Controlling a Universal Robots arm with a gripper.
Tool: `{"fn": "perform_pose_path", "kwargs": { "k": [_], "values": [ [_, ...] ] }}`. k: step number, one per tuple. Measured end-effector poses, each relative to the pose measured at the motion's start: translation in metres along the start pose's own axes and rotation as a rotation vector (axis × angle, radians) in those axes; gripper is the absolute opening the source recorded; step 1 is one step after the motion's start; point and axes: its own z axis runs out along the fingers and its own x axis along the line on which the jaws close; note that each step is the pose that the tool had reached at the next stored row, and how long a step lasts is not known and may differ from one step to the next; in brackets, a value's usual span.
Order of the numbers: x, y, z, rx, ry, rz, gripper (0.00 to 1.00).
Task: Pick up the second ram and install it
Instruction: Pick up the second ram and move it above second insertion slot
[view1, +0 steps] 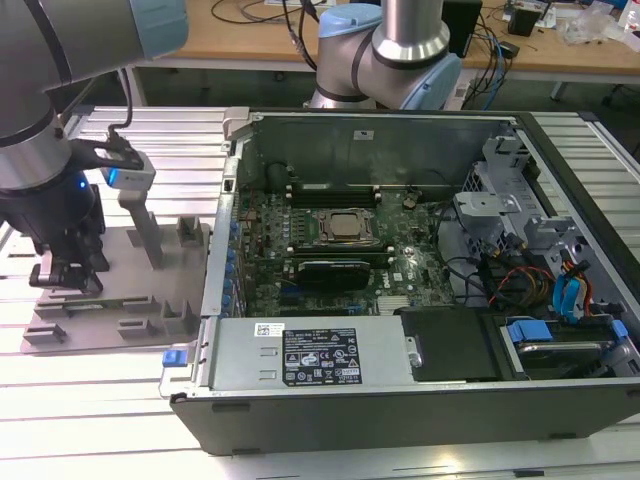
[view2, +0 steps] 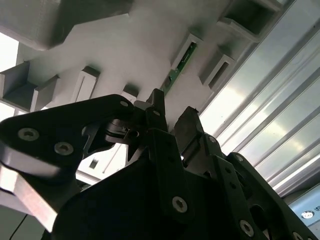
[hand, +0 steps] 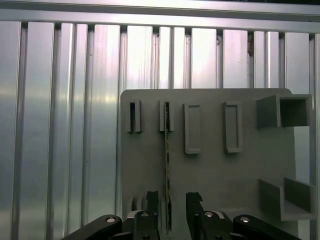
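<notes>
The second ram is a thin green stick standing on edge in the slots of a grey holder plate. It also shows in the exterior view, low on the plate, and as a green strip in the second wrist view. My gripper hangs directly over one end of the stick, open, with a black finger on each side and a gap still showing. In the exterior view the gripper is at the left, over the holder plate. The second wrist view has the fingertips just short of the stick.
An open computer case lies to the exterior view's right of the holder, its motherboard with processor socket and black memory slots exposed. Grey posts rise from the holder. A second robot arm base stands behind the case. Ribbed aluminium table surrounds the plate.
</notes>
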Motion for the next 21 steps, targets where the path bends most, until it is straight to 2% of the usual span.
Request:
{"fn": "perform_pose_path", "kwargs": {
  "k": [7,10,13,17,21],
  "values": [
    [0.0003,-0.0001,0.0068,-0.0001,0.0001,0.000,0.34],
    [0.0039,0.0055,0.0130,-0.0001,0.0000,-0.001,0.34],
    [0.0039,0.0142,0.0211,0.0023,0.0001,-0.006,0.34],
    [0.0035,0.0153,0.0339,0.0036,0.0004,-0.007,0.34],
    [0.0029,0.0190,0.0504,0.0044,0.0005,-0.008,0.34]
  ]
}}
